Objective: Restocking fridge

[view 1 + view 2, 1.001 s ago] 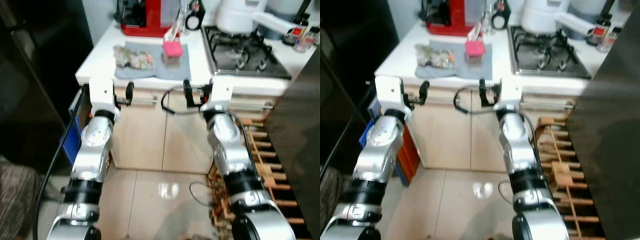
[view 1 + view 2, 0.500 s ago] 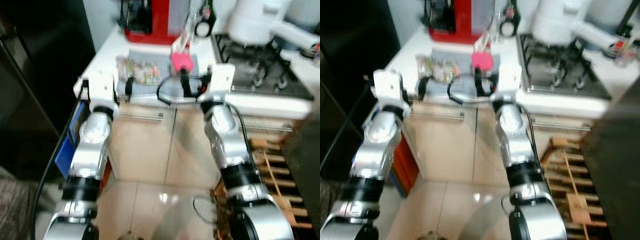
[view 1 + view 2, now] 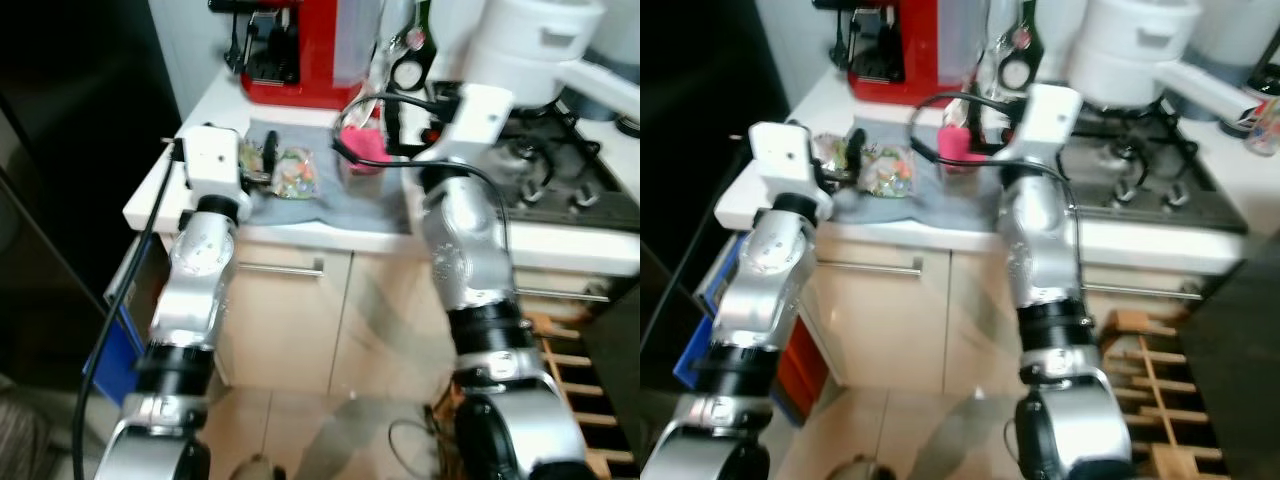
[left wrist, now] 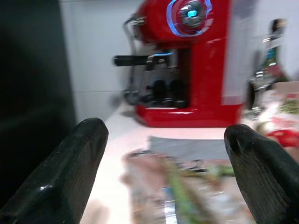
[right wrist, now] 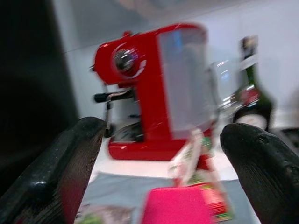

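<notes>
On the white counter [image 3: 170, 190] in front of you, a grey cloth [image 3: 330, 195] lies spread near the front edge, with cream cabinet doors below and a pale tiled floor under them. A red espresso machine [image 3: 300, 50] stands at the back of the counter against the white wall, a dark green bottle [image 3: 418, 40] just beside it. To the right sits a gas hob [image 3: 560, 180] with a white pot [image 3: 540, 50] on it, and a wooden rack [image 3: 570, 360] stands low on the floor by the cabinets.

On the cloth you have three items: a clear bag [image 3: 292, 170] of mixed, colourful contents, a pink container [image 3: 365, 150] just beside it, and a red, white and green packet behind the container; what the container holds cannot be made out.

Your left gripper [image 4: 168, 163] hovers over the bag with its black fingers spread wide, holding nothing. Your right gripper [image 5: 161, 158] sits above the pink container, fingers likewise parted and empty, pointing toward the espresso machine.
</notes>
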Tool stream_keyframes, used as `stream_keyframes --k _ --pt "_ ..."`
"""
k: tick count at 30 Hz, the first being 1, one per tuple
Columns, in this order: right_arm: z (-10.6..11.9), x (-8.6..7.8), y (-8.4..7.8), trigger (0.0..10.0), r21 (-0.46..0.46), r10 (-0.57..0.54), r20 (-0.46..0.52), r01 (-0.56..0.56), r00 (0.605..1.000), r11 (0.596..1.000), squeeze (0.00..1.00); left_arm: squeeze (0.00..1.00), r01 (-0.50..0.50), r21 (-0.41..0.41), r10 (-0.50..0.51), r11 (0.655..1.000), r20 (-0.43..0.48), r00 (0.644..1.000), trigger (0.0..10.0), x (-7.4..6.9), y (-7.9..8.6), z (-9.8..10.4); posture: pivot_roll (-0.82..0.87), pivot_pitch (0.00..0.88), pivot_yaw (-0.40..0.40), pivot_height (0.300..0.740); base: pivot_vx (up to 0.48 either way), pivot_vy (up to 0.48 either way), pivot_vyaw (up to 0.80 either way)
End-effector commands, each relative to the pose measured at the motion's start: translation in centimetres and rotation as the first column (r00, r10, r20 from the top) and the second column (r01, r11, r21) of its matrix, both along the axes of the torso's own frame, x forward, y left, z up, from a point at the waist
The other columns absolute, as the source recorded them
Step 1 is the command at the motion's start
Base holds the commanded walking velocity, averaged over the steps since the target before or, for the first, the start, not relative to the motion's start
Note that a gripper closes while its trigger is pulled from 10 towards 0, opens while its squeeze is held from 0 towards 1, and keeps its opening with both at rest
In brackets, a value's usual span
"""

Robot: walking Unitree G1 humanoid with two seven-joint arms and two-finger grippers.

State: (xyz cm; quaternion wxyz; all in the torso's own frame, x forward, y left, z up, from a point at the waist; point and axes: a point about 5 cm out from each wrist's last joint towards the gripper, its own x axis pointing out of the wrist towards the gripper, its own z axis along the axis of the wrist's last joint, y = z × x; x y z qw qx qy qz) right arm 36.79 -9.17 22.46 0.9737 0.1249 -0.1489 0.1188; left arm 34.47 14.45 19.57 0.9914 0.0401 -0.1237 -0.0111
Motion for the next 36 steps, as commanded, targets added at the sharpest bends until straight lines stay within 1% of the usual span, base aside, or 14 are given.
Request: stream_keyframes --k 1,8,15,16,18,21,22,23,25,28,30,31,34,36 --pt "0.1 0.1 -0.6 10.0 0.017 -0.011 -0.010 0.011 1.000 1.000 0.00 0.00 0.016 0.004 -0.016 1.000 0.003 1.000 10.0 -0.1 -0.6 0.2 0.02 0.000 0.011 0.740 0.000 0.000 0.00" --pt "-3.1 0.9 0.0 10.0 -0.059 -0.033 -0.155 0.025 0.987 0.998 0.00 0.00 0.017 0.018 -0.017 1.000 -0.007 1.000 10.0 -0.1 -0.3 0.0 0.04 0.000 0.011 0.740 0.000 0.000 0.00" --pt "-4.0 1.0 0.6 10.0 -0.081 -0.013 -0.200 -0.003 0.980 0.997 0.00 0.00 0.007 0.023 -0.006 1.000 -0.011 1.000 10.0 -0.2 0.0 0.0 0.06 0.000 0.003 0.740 0.000 0.000 0.00" --pt "-4.6 1.3 1.0 10.0 -0.105 -0.018 -0.234 -0.007 0.972 0.994 0.00 0.00 -0.006 0.025 0.007 1.000 -0.021 1.000 10.0 -0.3 0.4 -0.2 0.08 0.000 -0.005 0.740 0.000 0.000 0.00" --pt "-4.6 1.3 1.0 10.0 -0.105 -0.018 -0.234 -0.007 0.972 0.994 0.00 0.00 -0.006 0.025 0.007 1.000 -0.021 1.000 10.0 -0.3 0.4 -0.2 0.08 0.000 -0.005 0.740 0.000 0.000 0.00" --pt "-2.9 1.2 0.1 10.0 -0.184 -0.095 -0.106 0.074 0.990 0.980 0.00 0.00 -0.005 0.037 0.007 0.999 -0.052 0.999 10.0 -0.6 0.6 -0.7 0.09 0.000 -0.012 0.740 0.000 0.000 0.00" --pt "-2.9 1.2 0.1 10.0 -0.184 -0.095 -0.106 0.074 0.990 0.980 0.00 0.00 -0.005 0.037 0.007 0.999 -0.052 0.999 10.0 -0.6 0.6 -0.7 0.09 0.000 -0.012 0.740 0.000 0.000 0.00" --pt "-2.3 0.8 -0.5 10.0 -0.200 -0.131 -0.042 0.120 0.990 0.972 0.00 0.00 0.006 0.031 -0.004 0.999 -0.056 0.998 10.0 -0.9 0.6 -0.9 0.08 0.000 -0.011 0.740 0.000 0.000 0.00" --pt "-2.5 -0.5 -1.5 10.0 -0.213 -0.165 0.004 0.163 0.986 0.964 0.00 0.00 0.034 0.045 -0.031 0.998 -0.060 0.998 10.0 -1.8 0.7 -1.4 0.08 0.000 -0.011 0.740 0.000 0.000 0.00" --pt "-3.4 -1.2 -1.6 10.0 -0.214 -0.165 -0.011 0.159 0.986 0.964 0.00 0.00 0.039 0.047 -0.035 0.998 -0.086 0.996 10.0 -2.2 0.7 -2.3 0.07 0.000 -0.007 0.740 0.000 0.000 0.00" --pt "-4.0 -1.1 -1.5 10.0 -0.205 -0.166 -0.042 0.154 0.985 0.967 0.00 0.00 0.032 0.030 -0.029 0.999 -0.101 0.994 10.0 -2.1 0.7 -2.5 0.06 0.000 -0.004 0.740 0.000 0.000 0.00" --pt "-4.3 -0.7 -1.1 10.0 -0.175 -0.155 -0.074 0.140 0.985 0.975 0.00 0.00 0.038 0.025 -0.035 0.999 -0.095 0.995 10.0 -1.9 0.0 -2.4 0.06 0.000 -0.003 0.740 0.000 0.000 0.00" --pt "-4.2 -0.5 -0.9 10.0 -0.164 -0.150 -0.074 0.136 0.986 0.977 0.00 0.00 0.044 0.032 -0.041 0.999 -0.085 0.996 10.0 -1.8 -0.2 -2.1 0.06 0.000 -0.003 0.740 0.000 0.000 0.00" --pt "-3.2 0.0 -0.4 10.0 -0.158 -0.131 -0.061 0.120 0.990 0.980 0.00 0.00 0.051 0.043 -0.048 0.998 -0.079 0.996 10.0 -1.9 -0.4 -1.9 0.06 0.000 -0.004 0.740 0.000 0.000 0.00"
